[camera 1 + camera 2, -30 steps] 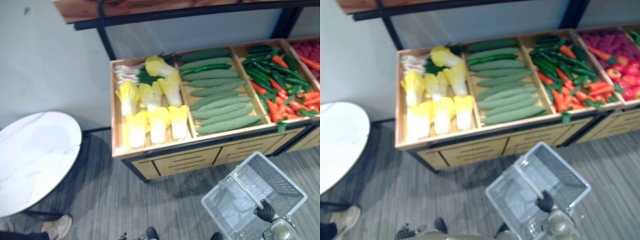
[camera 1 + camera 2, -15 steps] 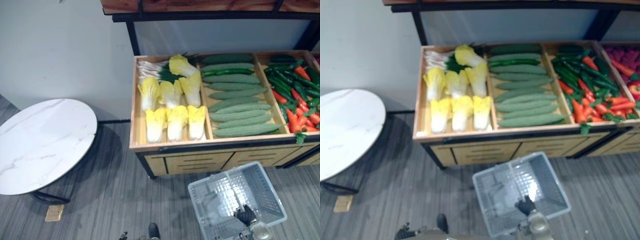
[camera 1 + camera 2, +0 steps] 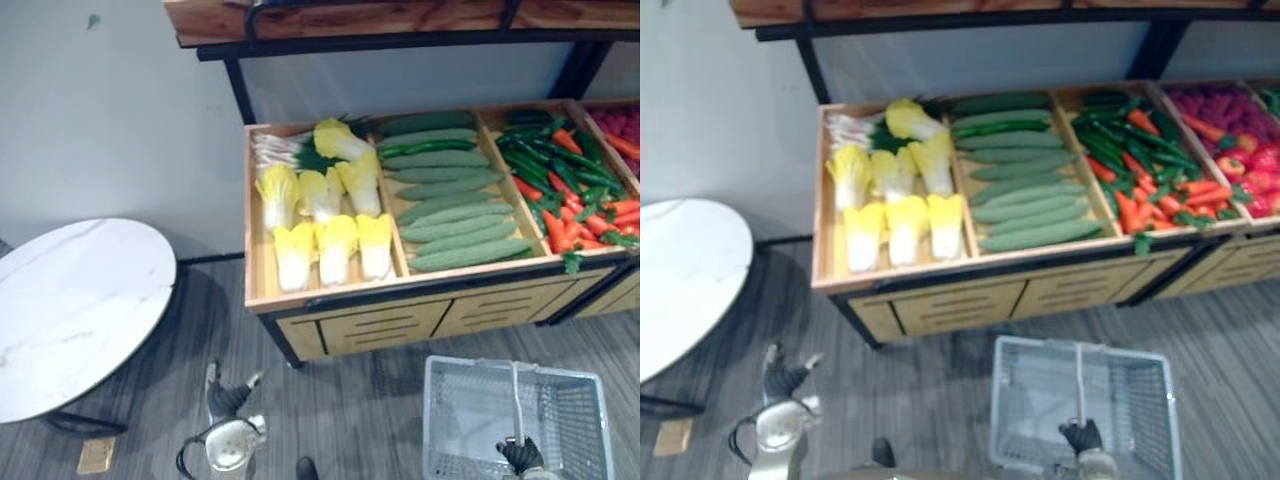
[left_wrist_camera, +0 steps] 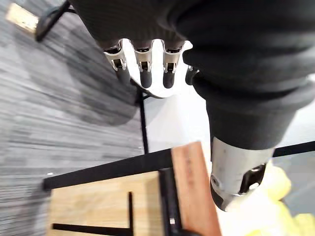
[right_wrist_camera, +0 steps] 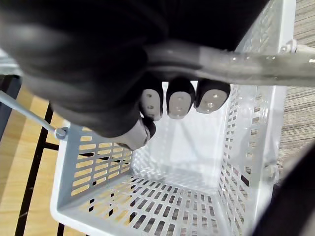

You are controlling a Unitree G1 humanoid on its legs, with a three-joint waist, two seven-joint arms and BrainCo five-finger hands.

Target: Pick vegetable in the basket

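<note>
Our right hand [image 3: 521, 455] has its fingers [image 5: 177, 103] curled round the handle [image 5: 241, 68] of the basket [image 3: 470, 366]. Our left hand [image 3: 228, 398] hangs straight-fingered (above the floor). Cabbages [image 3: 335, 245] and cucumbers [image 3: 450, 215] lie in the wooden stand [image 3: 380, 325].

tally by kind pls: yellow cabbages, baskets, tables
yellow cabbages: 7
basket: 1
round table: 1
Total: 9
</note>
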